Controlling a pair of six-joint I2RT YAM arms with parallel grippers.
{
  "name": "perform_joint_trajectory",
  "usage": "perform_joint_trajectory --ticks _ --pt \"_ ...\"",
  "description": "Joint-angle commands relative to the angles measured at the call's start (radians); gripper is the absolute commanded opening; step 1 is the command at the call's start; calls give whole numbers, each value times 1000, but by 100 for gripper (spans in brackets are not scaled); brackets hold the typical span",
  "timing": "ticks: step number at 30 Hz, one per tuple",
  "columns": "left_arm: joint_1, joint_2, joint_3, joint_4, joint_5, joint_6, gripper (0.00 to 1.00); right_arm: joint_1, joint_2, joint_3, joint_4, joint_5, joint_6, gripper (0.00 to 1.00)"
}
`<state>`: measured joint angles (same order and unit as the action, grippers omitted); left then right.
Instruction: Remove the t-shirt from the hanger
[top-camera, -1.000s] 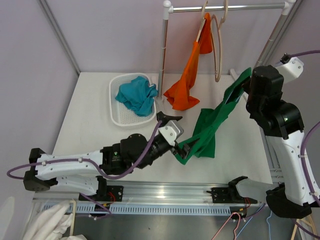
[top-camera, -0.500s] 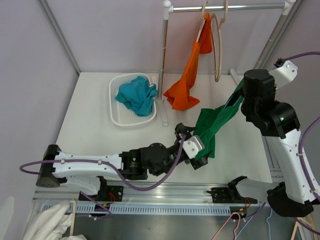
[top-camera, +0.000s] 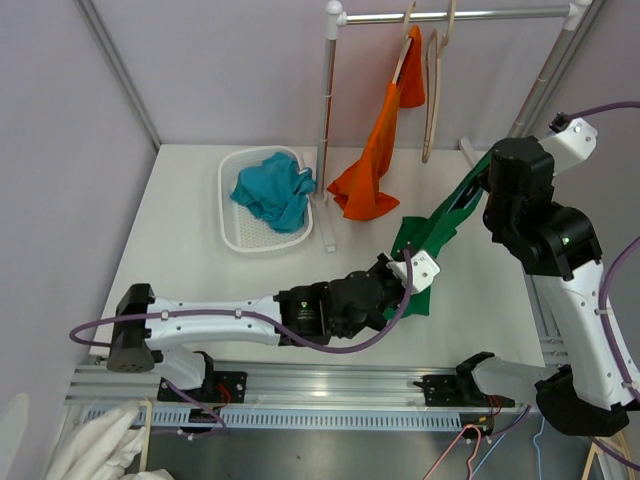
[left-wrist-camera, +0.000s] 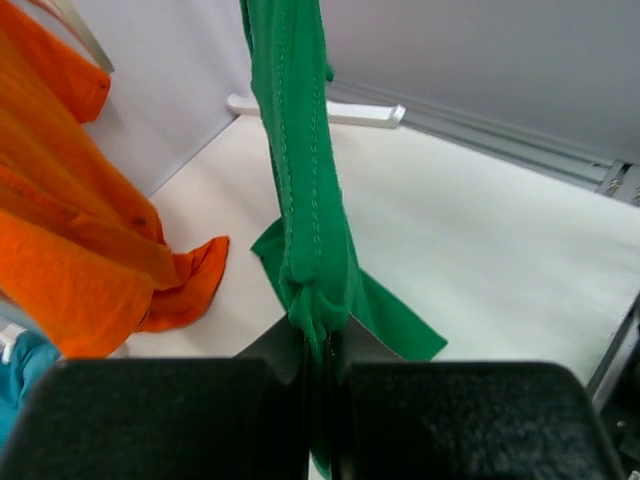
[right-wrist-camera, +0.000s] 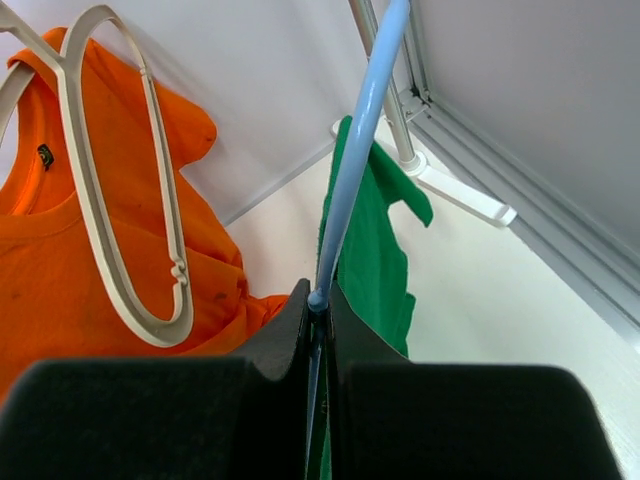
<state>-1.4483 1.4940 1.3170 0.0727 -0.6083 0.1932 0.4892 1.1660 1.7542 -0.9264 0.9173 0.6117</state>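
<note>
A green t-shirt (top-camera: 440, 225) hangs stretched from a light-blue hanger (right-wrist-camera: 352, 160) down to the white table. My right gripper (right-wrist-camera: 320, 300) is shut on the hanger's bar, high at the right of the table (top-camera: 488, 178). In its wrist view the green t-shirt (right-wrist-camera: 378, 250) drapes just behind the bar. My left gripper (top-camera: 405, 265) has reached across to the shirt's lower part. In the left wrist view the gripper (left-wrist-camera: 318, 345) is shut on a bunched fold of the green t-shirt (left-wrist-camera: 300, 150), which rises taut above the jaws.
An orange t-shirt (top-camera: 375, 160) hangs on a wooden hanger from the rail, its hem on the table. An empty wooden hanger (top-camera: 432, 95) hangs beside it. A white basket (top-camera: 228, 222) holds a teal cloth (top-camera: 272, 190). The rack's upright pole (top-camera: 325, 110) stands between them.
My left arm moved right and down at the shirt's lower part and closed its open jaws on the green fabric. The right arm shifted slightly, still holding the hanger.
</note>
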Motion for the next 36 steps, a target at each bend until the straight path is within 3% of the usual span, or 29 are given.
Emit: perform_joint_trajectory --ticks 1,10,14,21,27,28,31,32,34,36 --pt "-27 -34 -27 52 -99 45 1 -7 11 22 84 58 -32 0" --pt "-170 -189 -123 -42 -90 -32 1 -156 84 2 184 -38 -89 0" --pt "-228 -253 -194 -103 -98 -154 1 -187 101 1 198 -69 -99 0" --pt "-156 -111 -344 100 74 -236 1 -192 92 25 184 -121 -102 0" --pt "123 92 -64 -63 298 -420 1 -130 43 57 59 -268 -70 0" --pt "179 136 39 -103 314 -429 1 -124 18 60 46 -309 -73 0" --pt "267 217 163 -178 346 -471 1 -123 -6 71 -17 -495 -102 0" --pt "332 247 248 -204 428 -510 1 -123 -6 86 -44 -523 -105 0" --pt "388 316 376 -325 487 -547 1 -123 -8 120 -98 -520 -121 0" --pt "419 403 466 -417 506 -545 1 -123 -44 105 -50 -473 -161 0"
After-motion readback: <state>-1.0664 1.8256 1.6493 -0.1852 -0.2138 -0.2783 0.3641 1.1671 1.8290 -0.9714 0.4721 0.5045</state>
